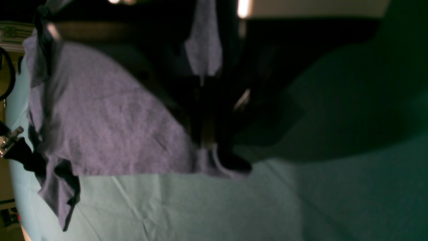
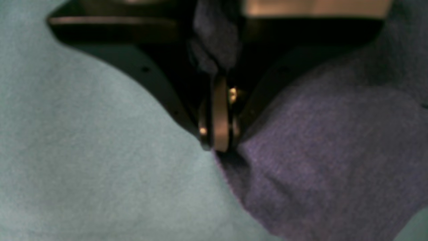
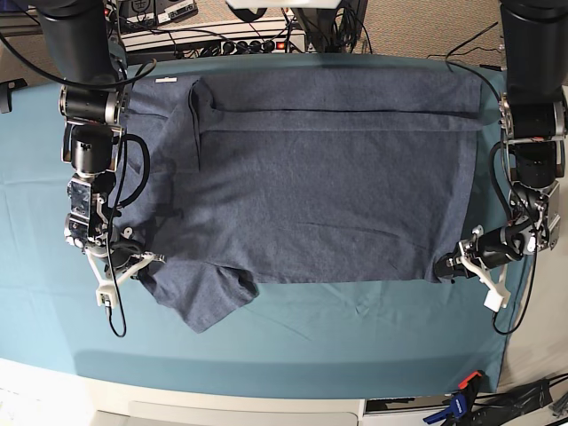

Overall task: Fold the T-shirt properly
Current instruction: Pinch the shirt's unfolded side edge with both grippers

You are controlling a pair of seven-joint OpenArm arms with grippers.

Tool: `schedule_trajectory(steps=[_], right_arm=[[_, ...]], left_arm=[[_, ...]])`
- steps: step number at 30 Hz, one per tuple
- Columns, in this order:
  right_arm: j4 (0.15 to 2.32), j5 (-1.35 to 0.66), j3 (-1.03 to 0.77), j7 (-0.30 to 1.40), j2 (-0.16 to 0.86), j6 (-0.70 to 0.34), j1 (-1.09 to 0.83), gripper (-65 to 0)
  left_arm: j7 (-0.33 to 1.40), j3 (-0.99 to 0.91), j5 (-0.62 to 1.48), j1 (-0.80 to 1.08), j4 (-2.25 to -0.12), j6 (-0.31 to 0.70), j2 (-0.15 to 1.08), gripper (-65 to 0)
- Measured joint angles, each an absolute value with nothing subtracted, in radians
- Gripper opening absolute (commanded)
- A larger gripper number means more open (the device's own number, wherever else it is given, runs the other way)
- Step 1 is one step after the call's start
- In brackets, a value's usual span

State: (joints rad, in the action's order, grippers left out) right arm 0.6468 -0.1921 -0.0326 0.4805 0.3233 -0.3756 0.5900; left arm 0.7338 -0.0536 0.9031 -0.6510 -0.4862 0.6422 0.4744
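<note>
Both grippers pinch the near hem, ready to lift and fold.

The T-shirt (image 3: 328,177) lies flat across the tablecloth (image 3: 355,337), one sleeve trailing at 7 o'clock. The right gripper (image 3: 142,259) is clamped on cloth at the 8 o'clock corner; the left gripper (image 3: 448,264) is clamped on the 4 o'clock corner. To fold cleanly, both should rise together, keep the hem taut, and carry it toward 12 o'clock evenly.
</note>
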Motion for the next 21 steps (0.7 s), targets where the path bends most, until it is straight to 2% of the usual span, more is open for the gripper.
schedule_trajectory(steps=[17,21], right_arm=[[0.647,-0.167,-0.033,0.463,0.323,-0.382,0.590,-65.0],[0.647,-0.157,-0.033,0.457,0.324,-0.431,0.589,-65.0]], left_arm=[[0.757,-0.054,0.929,-0.642,-0.486,0.642,0.474,-65.0],[0.760,-0.054,0.933,-0.642,-0.486,0.642,0.477,-65.0]])
